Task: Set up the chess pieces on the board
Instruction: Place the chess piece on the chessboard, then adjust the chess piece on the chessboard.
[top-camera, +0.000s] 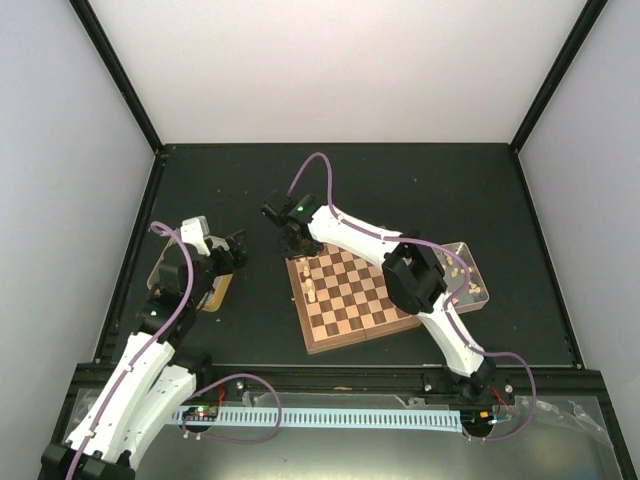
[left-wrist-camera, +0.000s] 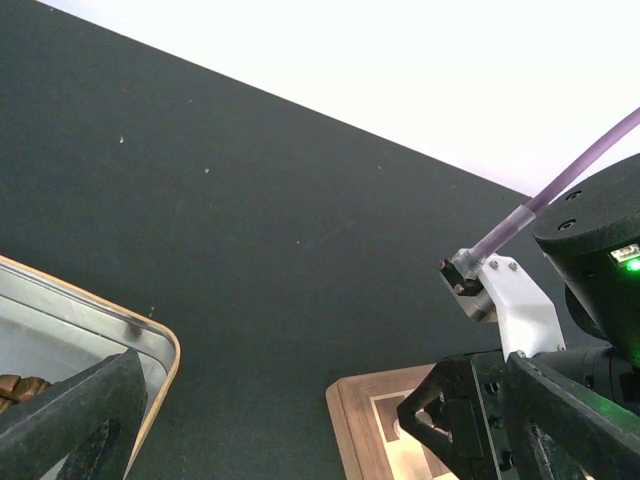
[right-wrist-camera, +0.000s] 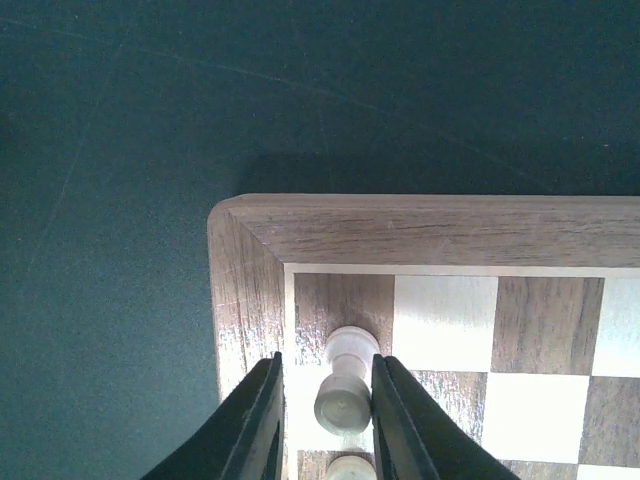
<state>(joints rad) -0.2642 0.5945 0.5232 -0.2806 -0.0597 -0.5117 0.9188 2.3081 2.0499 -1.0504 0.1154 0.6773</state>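
Right gripper (right-wrist-camera: 328, 358): jaws straddle a pale piece (right-wrist-camera: 345, 392) standing by the corner of the board (right-wrist-camera: 430, 230), on the edge file. One side shows a thin gap, so I can't tell if it's clamped or free. Second pale piece (right-wrist-camera: 347, 467) sits just beside it. Looks like the placing step. Next move: open wide and lift straight up, tipping neither. Left gripper (top-camera: 232, 252) has its jaws wide apart and empty, near the tin (left-wrist-camera: 150, 335).

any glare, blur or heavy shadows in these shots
Top external view: even light, no glare, chess pieces too small to make out. Left wrist view: wall blown out white, own fingers dark and blurred. Right wrist view: board corner sharp, dark shadow on the mat beyond it.
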